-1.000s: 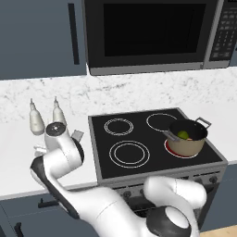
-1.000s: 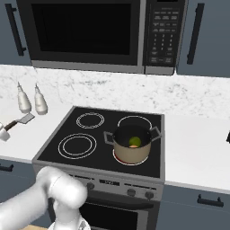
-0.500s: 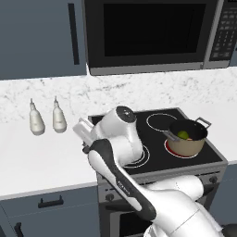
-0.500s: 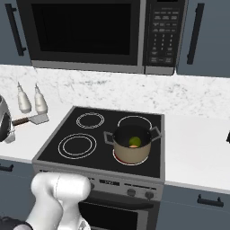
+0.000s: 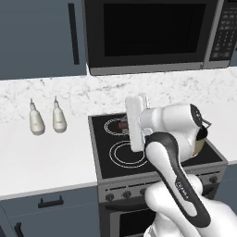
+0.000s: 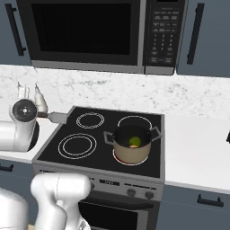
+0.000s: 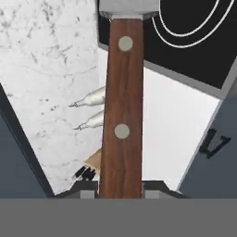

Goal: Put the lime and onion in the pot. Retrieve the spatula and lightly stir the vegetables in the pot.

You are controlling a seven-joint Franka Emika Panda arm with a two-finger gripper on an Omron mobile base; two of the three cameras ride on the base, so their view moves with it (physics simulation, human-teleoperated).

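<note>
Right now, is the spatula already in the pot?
No, the spatula is clamped in the pincer over the counter edge, beside the stove, away from the pot.

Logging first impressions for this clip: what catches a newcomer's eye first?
The spatula dominates the hand view, its brown riveted handle clamped between the jaws and its grey blade reaching over the stove. In the right base view, the tan pot sits on the front right burner with the green lime inside.

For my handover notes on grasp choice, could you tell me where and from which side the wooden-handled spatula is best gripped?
Grip the brown riveted wooden-handled spatula on its long straight handle, coming from above, square to its length, as the tool, shut on it, does. The flat-sided handle suits the fingers; the grey metal blade stays free.
</note>
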